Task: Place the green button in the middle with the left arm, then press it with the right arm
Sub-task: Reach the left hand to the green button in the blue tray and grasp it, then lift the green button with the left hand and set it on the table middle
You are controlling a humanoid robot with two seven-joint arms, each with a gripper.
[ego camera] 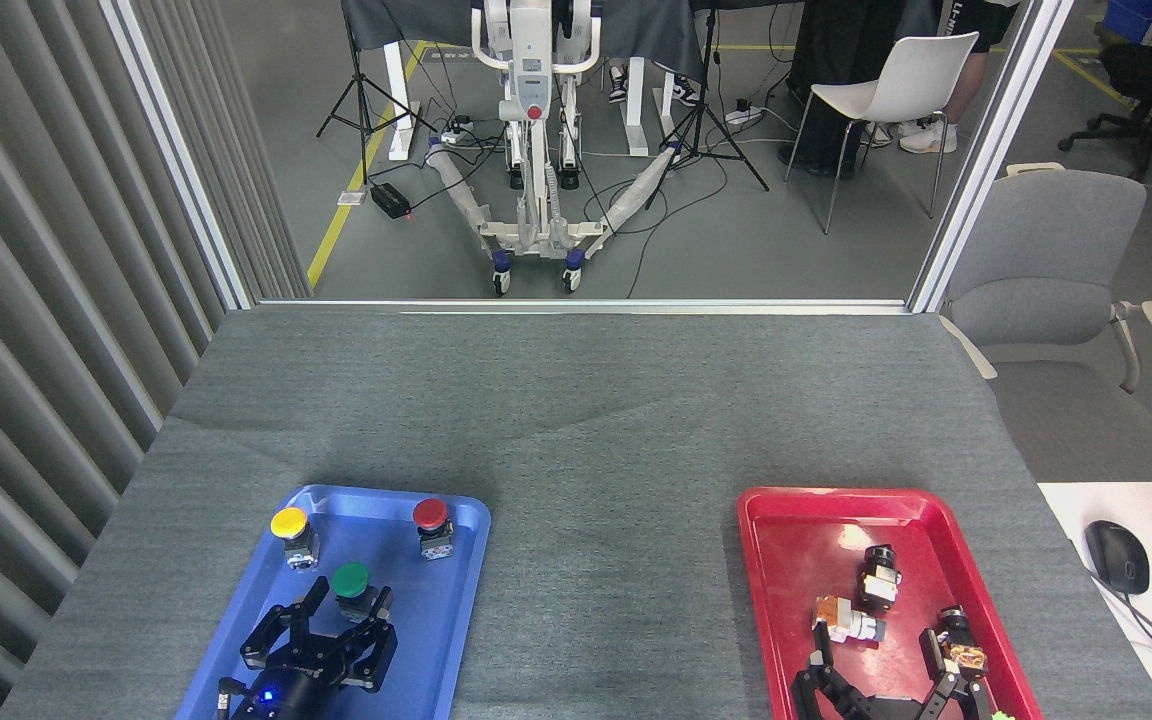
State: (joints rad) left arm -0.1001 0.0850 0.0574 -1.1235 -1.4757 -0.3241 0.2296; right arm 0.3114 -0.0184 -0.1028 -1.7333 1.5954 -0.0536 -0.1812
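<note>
The green button (351,584) stands upright in the blue tray (451,600), between the yellow-capped and red-capped buttons and nearer to me. My left gripper (348,598), black with a small blue light, is open over the tray; its fingers reach up on either side of the green button's body without closing on it. My right gripper (876,645) is open low over the red tray (796,540), with nothing held. The middle (611,580), bare dark grey cloth between the two trays, has nothing on it.
A yellow button (291,530) and a red button (432,522) stand at the blue tray's far end. Small switch parts (876,578) lie in the red tray. A computer mouse (1116,556) rests on a white desk at right.
</note>
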